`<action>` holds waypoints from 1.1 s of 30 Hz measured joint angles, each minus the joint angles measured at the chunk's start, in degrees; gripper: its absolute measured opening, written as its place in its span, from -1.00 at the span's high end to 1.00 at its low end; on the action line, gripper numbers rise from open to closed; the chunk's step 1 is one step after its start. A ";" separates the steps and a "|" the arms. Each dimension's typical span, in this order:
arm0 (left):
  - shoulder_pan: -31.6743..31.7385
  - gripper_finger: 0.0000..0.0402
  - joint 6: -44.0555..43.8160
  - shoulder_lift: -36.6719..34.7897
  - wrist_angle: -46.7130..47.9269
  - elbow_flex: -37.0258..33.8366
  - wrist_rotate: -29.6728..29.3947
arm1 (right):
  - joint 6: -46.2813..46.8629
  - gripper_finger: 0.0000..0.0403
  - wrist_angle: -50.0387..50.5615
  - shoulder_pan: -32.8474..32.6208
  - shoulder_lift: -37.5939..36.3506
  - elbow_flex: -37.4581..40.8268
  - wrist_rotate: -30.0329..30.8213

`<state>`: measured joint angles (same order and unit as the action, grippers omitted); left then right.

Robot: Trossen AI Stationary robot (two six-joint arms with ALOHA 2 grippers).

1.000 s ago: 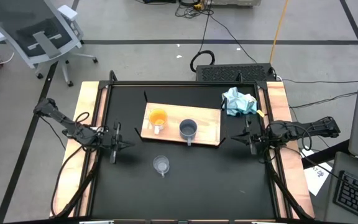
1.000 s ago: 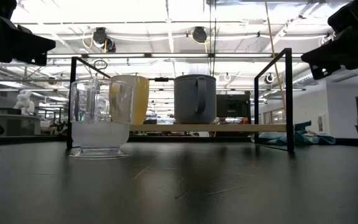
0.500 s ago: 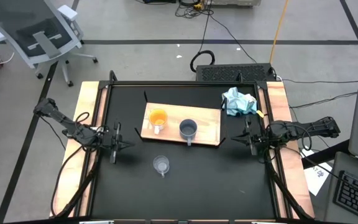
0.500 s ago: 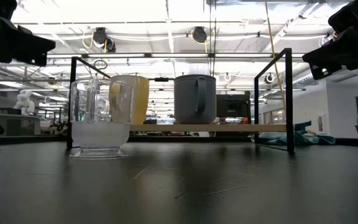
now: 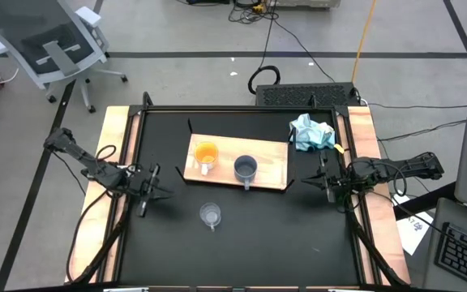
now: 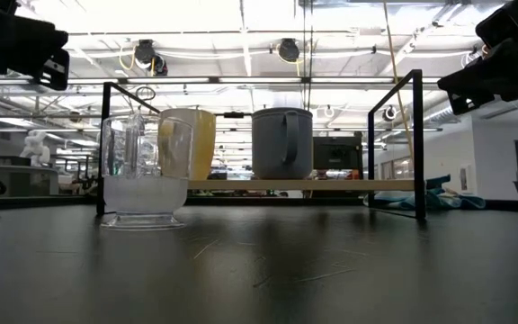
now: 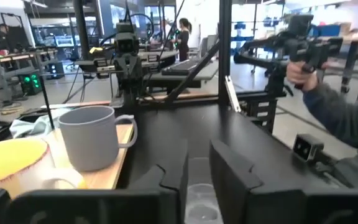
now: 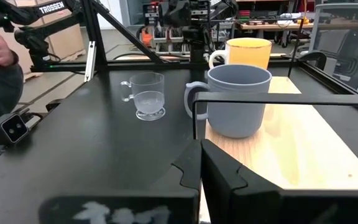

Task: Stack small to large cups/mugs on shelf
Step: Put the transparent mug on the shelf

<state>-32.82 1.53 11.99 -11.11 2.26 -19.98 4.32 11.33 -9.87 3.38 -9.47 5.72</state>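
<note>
The left gripper [image 5: 147, 195] has turned toward the glass cup [image 5: 210, 214] and its fingers have begun to part, which suggests the first pick is starting. The clear cup stands alone on the black table [image 5: 298, 235], just before the shelf [image 5: 270, 166]. On the board, the orange mug [image 5: 206, 154] and the blue-grey mug [image 5: 246, 169] stand side by side. The right gripper [image 5: 324, 183] waits pressed together at the right edge.
</note>
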 joint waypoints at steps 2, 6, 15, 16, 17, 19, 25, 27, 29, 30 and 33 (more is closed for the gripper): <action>0.00 0.54 -0.12 0.02 -1.07 0.00 0.49 | 0.39 1.00 0.00 0.00 0.00 -0.02 0.00; 0.00 0.28 0.27 0.01 -2.52 0.04 1.96 | 0.55 1.00 0.00 0.00 0.00 -0.02 0.00; -0.02 -0.21 2.73 0.06 -3.90 2.43 5.19 | 0.57 1.00 0.01 0.00 0.01 -0.02 0.00; -0.02 -0.24 2.55 0.48 -3.32 3.19 5.19 | 0.57 1.00 0.00 0.00 0.01 -0.02 0.00; -0.01 -0.26 2.49 1.25 -2.53 4.11 5.17 | 0.57 1.00 0.00 0.00 0.02 -0.02 0.00; 0.00 -0.28 2.44 3.01 -1.36 5.76 5.17 | 0.57 1.00 0.00 0.00 0.02 -0.02 -0.01; 0.00 -0.28 1.90 11.64 -1.00 11.23 4.72 | 0.59 1.00 0.00 0.00 0.02 -0.02 0.00; 0.00 -0.28 1.23 15.39 -1.07 12.96 4.69 | 0.59 1.00 0.00 0.00 0.02 -0.02 0.00; -0.02 -0.28 0.38 19.20 -1.15 14.66 4.64 | 0.59 1.00 0.00 0.00 0.02 -0.02 0.00; -0.01 -0.28 -0.12 21.30 -1.09 15.59 4.62 | 0.59 1.00 0.00 0.00 0.02 -0.04 0.00; -0.01 -0.28 -0.86 27.54 -0.95 18.67 4.54 | 0.59 1.00 0.00 0.00 0.02 -0.04 -0.01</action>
<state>-32.83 0.67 39.53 -12.07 20.93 -15.44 4.91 11.33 -9.87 3.40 -9.52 5.71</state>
